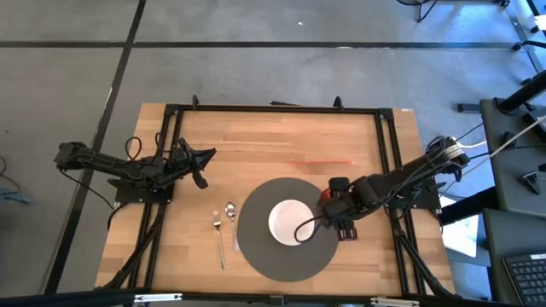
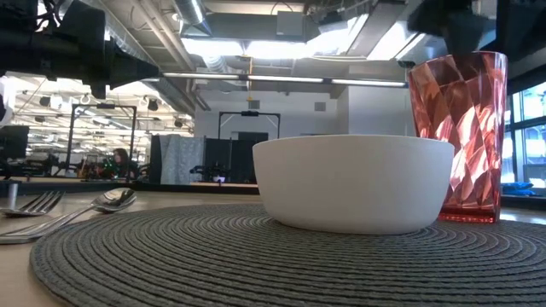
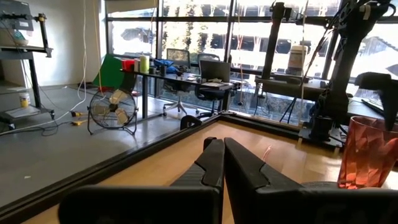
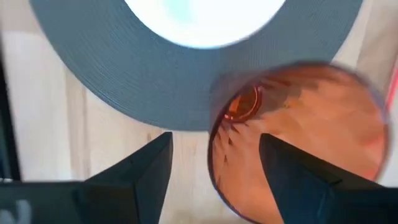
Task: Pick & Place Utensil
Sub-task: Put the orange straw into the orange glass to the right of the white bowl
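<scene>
No text, label, brand, number or sign can be read in any of the 4 views.
</scene>
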{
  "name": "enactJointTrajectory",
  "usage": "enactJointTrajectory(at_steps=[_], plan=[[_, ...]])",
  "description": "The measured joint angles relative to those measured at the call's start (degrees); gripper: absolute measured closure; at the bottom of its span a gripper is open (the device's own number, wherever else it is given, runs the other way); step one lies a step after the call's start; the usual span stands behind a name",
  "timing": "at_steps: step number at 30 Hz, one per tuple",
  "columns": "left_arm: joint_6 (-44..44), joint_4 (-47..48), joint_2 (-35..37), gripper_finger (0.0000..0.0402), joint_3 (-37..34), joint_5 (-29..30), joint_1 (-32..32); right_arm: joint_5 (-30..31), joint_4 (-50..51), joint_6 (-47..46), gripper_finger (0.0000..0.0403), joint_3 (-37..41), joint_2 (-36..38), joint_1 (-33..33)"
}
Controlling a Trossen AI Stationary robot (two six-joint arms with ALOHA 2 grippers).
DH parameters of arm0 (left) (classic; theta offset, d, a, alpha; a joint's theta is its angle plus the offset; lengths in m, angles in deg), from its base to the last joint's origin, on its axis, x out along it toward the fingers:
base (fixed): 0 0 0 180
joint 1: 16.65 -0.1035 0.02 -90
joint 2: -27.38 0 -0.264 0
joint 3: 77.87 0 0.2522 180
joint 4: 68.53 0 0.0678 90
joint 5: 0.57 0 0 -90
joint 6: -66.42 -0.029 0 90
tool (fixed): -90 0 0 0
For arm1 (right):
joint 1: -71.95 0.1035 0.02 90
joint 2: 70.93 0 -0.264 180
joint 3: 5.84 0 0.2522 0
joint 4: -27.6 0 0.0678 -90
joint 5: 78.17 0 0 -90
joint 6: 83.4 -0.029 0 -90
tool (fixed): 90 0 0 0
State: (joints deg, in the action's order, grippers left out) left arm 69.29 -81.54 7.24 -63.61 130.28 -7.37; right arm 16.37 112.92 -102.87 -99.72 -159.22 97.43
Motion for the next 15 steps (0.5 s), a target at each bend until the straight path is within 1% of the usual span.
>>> enactJointTrajectory(at_steps=[4, 7, 9, 11, 13, 15], plan=[[0.0, -0.01, 0.0, 0.0398, 0.0, -0.01, 0.0, 0.79, 0.81, 2.42, 0.0162, -4.36, 0.19, 1.32], [-0.02, 0.0, 0.0, 0.0398, 0.0, -0.01, 0.0, 5.46, -1.63, 5.82, 0.0162, -6.88, 2.15, 3.23], [-0.04, -0.01, 0.0, 0.0398, -0.01, 0.0, 0.0, 9.37, -7.17, 9.92, 0.0162, -7.47, 5.03, 5.27], [-0.05, 0.01, 0.0, 0.0398, -0.01, -0.01, 0.0, 11.82, -13.18, 14.47, 0.0162, -7.21, 9.22, 7.09], [-0.09, -0.01, 0.0, 0.0398, -0.02, 0.01, 0.0, 14.0, -19.79, 18.05, 0.0162, -5.08, 14.83, 8.52], [-0.32, -0.01, 0.0, 0.0398, -0.01, 0.04, 0.0, 15.47, -28.06, 20.56, 0.0162, -0.73, 21.42, 9.04]])
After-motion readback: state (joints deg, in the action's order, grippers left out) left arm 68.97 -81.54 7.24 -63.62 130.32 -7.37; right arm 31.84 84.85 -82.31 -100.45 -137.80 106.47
